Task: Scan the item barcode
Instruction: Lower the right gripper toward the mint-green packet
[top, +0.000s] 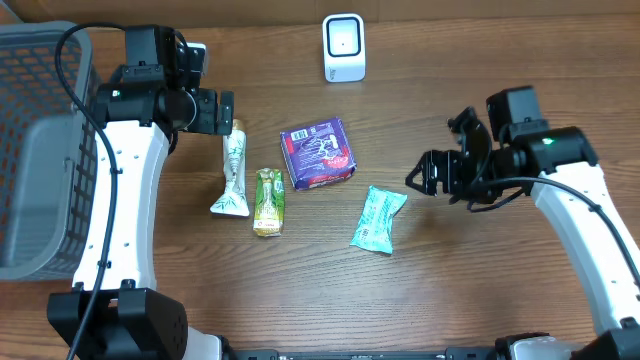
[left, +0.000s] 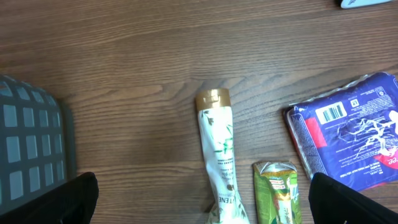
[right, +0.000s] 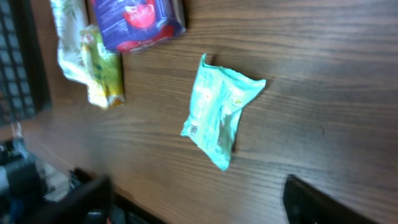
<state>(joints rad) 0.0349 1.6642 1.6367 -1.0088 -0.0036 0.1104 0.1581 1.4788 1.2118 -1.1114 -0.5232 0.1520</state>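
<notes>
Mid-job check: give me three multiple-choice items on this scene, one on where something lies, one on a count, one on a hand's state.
1. Which item lies nearest the right hand?
A. tube
B. teal pouch
C. purple packet

2. How many wrapped items lie on the table?
A. three
B. four
C. five

3. The left hand is:
A. open and empty
B. shut on the tube
C. shut on the basket rim

Answers:
1. B, the pouch lies just beside that hand in the overhead view.
2. B, they are the tube, green sachet, purple packet and pouch.
3. A, its fingers stand wide apart with nothing gripped.
</notes>
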